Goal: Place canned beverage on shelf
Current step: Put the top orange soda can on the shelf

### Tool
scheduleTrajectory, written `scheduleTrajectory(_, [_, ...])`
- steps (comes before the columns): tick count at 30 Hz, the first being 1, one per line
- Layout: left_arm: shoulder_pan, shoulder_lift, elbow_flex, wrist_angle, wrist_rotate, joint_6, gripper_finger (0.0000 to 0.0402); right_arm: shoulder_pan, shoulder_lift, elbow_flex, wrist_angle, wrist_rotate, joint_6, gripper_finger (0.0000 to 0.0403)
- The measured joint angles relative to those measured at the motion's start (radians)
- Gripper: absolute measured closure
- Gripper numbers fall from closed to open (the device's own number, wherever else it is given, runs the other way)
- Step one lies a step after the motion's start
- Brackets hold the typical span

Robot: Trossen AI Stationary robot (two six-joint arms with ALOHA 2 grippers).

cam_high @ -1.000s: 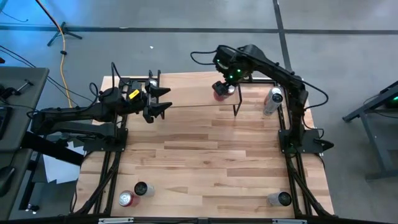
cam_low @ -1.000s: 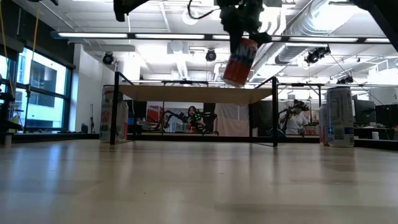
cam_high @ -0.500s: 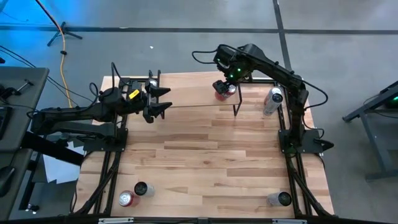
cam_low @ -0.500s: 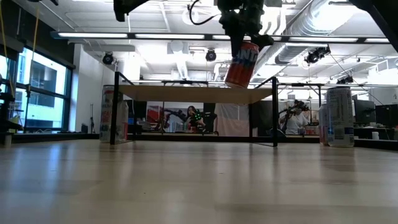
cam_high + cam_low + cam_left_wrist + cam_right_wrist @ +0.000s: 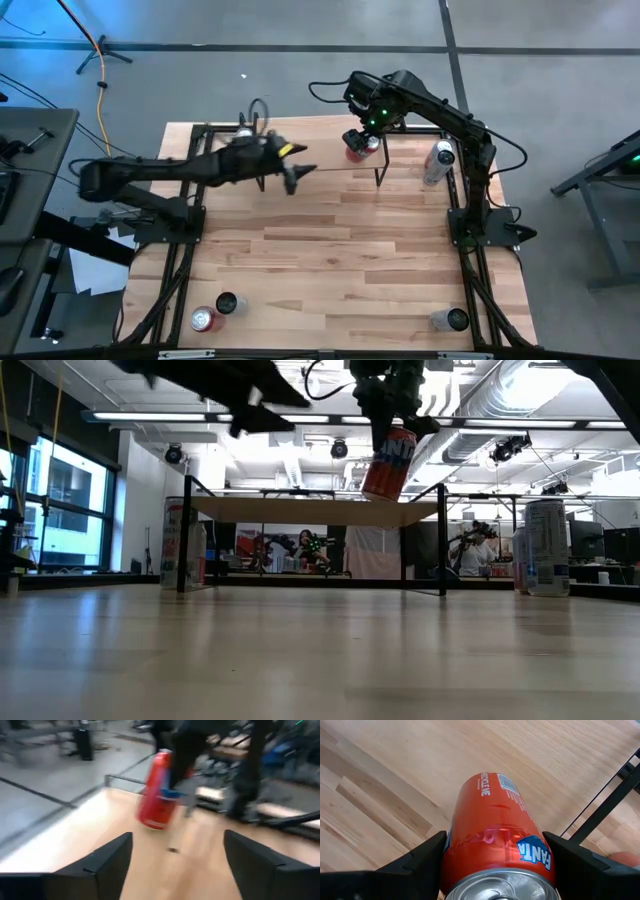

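from above: right gripper (image 5: 362, 143) over the right end of the shelf (image 5: 330, 158) at the table's (image 5: 340, 260) far side, clamped on an orange can (image 5: 356, 151); left gripper (image 5: 293, 172) stretched out over the shelf's middle, fingers apart, holding nothing; silver can (image 5: 437, 162) just right of the shelf, three more cans (image 5: 225, 304) near the front edge. from table height: orange can (image 5: 388, 462) tilted, lower rim touching or just above the plank top of the shelf (image 5: 315, 511), gripped from above by the right gripper (image 5: 395, 405); left gripper (image 5: 255, 400) high up and blurred; tall can (image 5: 181, 544) behind the shelf's left leg, another (image 5: 545, 547) at the right. from the left wrist: parted fingers (image 5: 105, 865) with nothing between, orange can (image 5: 158, 791) leaning ahead. from the right wrist: fingers (image 5: 420, 855) pressed on both sides of the orange can (image 5: 495, 845), plank underneath.
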Motion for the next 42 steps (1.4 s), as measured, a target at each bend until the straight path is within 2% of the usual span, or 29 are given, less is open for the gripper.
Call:
scheduleTrajectory(4, [0.058, 0.154, 0.081, 0.04, -0.04, 0.078, 0.0224, 0.001, 0.0, 0.0, 0.0, 0.0, -0.002, 0.0123])
scheduleTrajectory(8, [0.119, 0.273, 0.117, 0.145, -0.008, 0.049, 0.036, 0.001, 0.0, -0.001, 0.0, 0.0, -0.003, 0.0123])
scheduleTrajectory(10, [0.142, 0.324, 0.13, 0.19, 0.031, 0.002, 0.0387, 0.001, 0.0, -0.001, 0.0, 0.0, -0.003, 0.0123])
scheduleTrajectory(17, [0.144, 0.467, 0.202, 0.278, 0.14, -0.008, 0.04, 0.001, 0.0, -0.001, 0.0, 0.0, 0.007, 0.0123])
scheduleTrajectory(21, [0.131, 0.527, 0.252, 0.28, 0.142, 0.001, 0.0401, 0.001, 0.0, -0.001, -0.003, 0.003, 0.011, 0.0123])
scheduleTrajectory(34, [0.125, 0.552, 0.276, 0.293, 0.136, 0.002, 0.0401, 0.001, -0.001, -0.002, -0.002, 0.027, 0.015, 0.0123])
scheduleTrajectory(42, [0.124, 0.553, 0.276, 0.29, 0.141, 0.001, 0.0401, 0.001, -0.002, -0.002, 0.013, 0.037, 0.015, 0.005])
